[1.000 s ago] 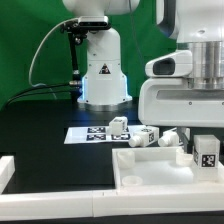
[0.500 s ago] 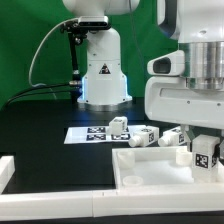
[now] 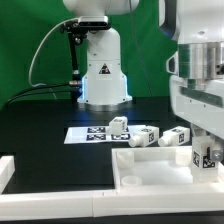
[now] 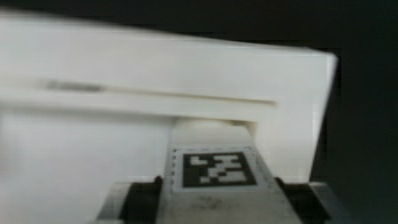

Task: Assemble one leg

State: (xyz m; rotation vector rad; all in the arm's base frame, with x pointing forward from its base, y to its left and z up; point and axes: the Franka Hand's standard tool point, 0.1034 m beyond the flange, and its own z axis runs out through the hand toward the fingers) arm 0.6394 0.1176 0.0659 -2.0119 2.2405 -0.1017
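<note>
The leg (image 4: 215, 165), a short white post with a square tag on its face, sits pinched between the fingers of the gripper (image 3: 207, 160), which is clenched on its upper end. It stands upright in the tabletop part (image 3: 165, 170), the large white tray with a raised rim, at the corner nearest the exterior view's right. In the wrist view the leg's lower end points at the tray's pale rim and nothing more of the seat shows.

Judging from this, the step in hand is screwing the leg into its corner socket. Doing it well likely calls for keeping the post vertical, lining it up squarely before each turn, and pressing down gently so it does not jam or push the tray aside.

Beyond the tray lie three spare legs (image 3: 146, 137), and beside and under them the marker board (image 3: 88, 133) on the black table (image 3: 45, 135).
</note>
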